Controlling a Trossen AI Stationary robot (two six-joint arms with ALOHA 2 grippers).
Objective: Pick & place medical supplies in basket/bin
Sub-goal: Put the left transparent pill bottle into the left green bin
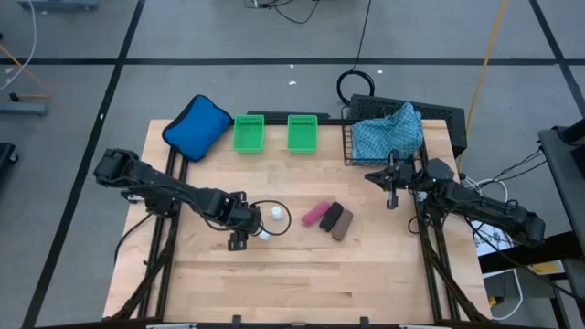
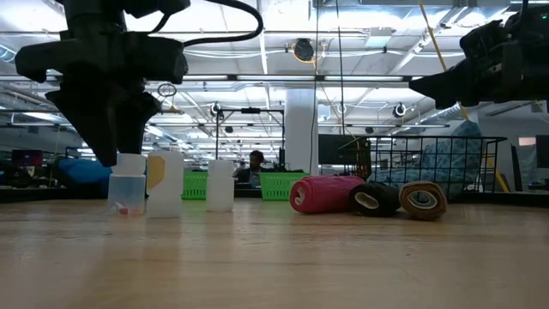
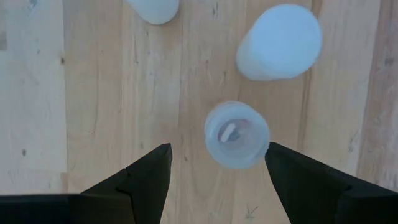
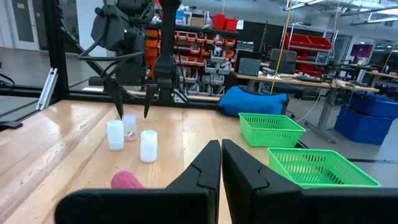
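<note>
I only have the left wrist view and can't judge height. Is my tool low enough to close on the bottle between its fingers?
Observer: Barely. In the low view the left tool, open, has its tips only about level with the top of the small bottle.
Operator: Where is the basket from here?
Observer: The high view puts the black wire basket at the table's right rear corner, with the patterned cloth lying in it.
Operator: Is the other arm in the way?
Observer: Possibly. The right tool hangs shut just in front of the basket.
</note>
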